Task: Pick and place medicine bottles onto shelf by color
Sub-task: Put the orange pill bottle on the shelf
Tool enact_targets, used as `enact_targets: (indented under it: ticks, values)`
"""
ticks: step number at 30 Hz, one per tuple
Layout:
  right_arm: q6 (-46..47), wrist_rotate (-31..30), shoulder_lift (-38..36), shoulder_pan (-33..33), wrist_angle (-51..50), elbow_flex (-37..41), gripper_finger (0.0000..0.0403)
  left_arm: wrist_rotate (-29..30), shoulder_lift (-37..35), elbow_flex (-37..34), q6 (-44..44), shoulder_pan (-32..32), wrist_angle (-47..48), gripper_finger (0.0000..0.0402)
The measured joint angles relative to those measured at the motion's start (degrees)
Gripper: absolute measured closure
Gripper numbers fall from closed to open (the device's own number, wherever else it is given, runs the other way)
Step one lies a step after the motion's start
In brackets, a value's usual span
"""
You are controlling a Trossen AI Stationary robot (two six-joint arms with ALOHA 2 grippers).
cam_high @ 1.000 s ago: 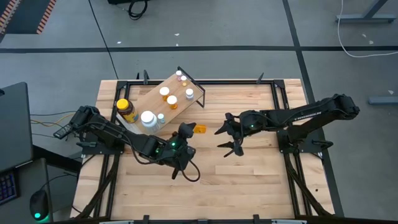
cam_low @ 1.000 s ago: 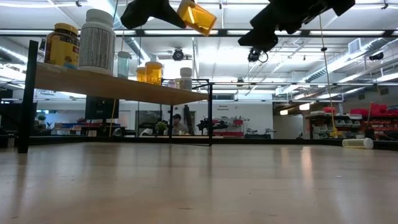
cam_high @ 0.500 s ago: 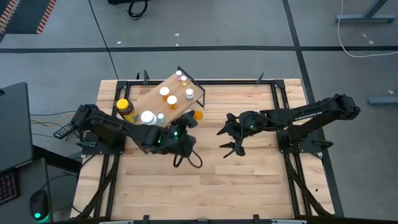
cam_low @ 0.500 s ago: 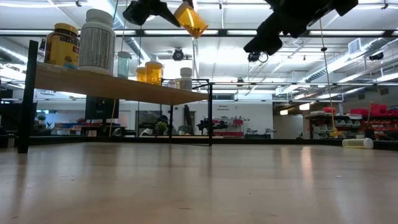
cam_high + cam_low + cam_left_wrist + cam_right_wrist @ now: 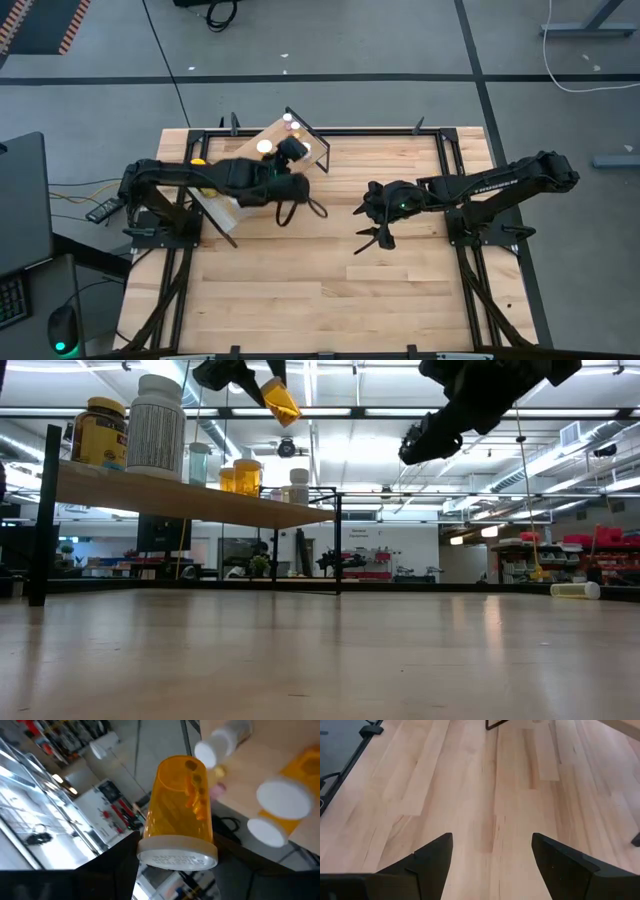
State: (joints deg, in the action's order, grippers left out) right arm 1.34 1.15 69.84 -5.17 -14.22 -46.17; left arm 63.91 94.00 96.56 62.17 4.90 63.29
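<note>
Now left gripper [image 5: 175,865] grips orange vial [image 5: 179,810], prob. over shelf [image 5: 240,150].

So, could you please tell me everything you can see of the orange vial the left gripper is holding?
The orange vial is see-through orange plastic with a white cap, and has a few small orange pills inside. The left gripper holds it tilted in the air above the shelf, where other vials stand. Only the gripper touches it.

Left pincer [image 5: 262,374] raised and clamped; right pincer [image 5: 492,865] hovers, fingers apart.
</note>
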Motion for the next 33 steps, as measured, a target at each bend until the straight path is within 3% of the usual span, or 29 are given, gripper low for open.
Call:
enact_targets:
  ticks: [9,18,24,33]
  values:
    - [-1.44,-0.27,0.01,0.56,5.3,4.67,0.0121,-0.78,0.0,1.85,0.02,-8.66,1.39,0.0188]
    - [-1.33,-0.29,0.03,3.2,8.93,8.07,0.0121,-0.13,0.0,1.85,1.65,-12.45,0.85,0.0188]
    - [1.01,-0.29,0.03,3.8,9.6,8.2,0.0121,-3.83,0.43,1.85,8.17,-13.81,1.57,0.0188]
    - [7.76,-0.29,0.03,2.29,9.79,8.2,0.0121,-4.59,0.66,1.87,16.25,-17.53,1.79,0.0188]
